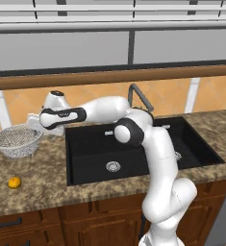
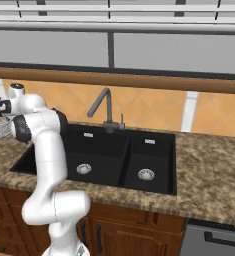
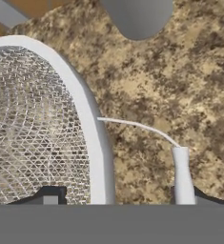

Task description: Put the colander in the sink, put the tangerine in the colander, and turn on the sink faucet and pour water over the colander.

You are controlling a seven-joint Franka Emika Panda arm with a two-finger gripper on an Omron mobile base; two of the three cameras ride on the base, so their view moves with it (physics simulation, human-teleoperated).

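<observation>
- Colander (image 1: 17,141), a round white-grey speckled wire-mesh bowl with a smooth pale rim, sits upright on the speckled brown granite counter (image 1: 47,182), mouth facing up, to the left of the sink in the left base view. Being round, its bowl has no long axis.
- Handle (image 3: 147,128), a thin pale wire loop, sticks out sideways from the colander's rim in the hand view and ends in a flat white tab.
- Gripper (image 3: 116,198) reaches the colander's sink-side edge; its two dark finger tips straddle the pale rim, one over the mesh inside, one outside by the handle tab. The jaws stand apart; whether they already press the rim, I cannot tell.
- Tangerine (image 1: 14,182), a small round orange-yellow fruit, lies on the counter in front of the colander, well apart from it, near the counter's front edge.
- Sink (image 1: 85,158), a black rectangular double basin with round silver drains, is set into the counter to the right of the colander.
- Sink faucet (image 2: 103,107), a dark grey metal gooseneck with an angled spout, rises behind the sink, far from the colander.
</observation>
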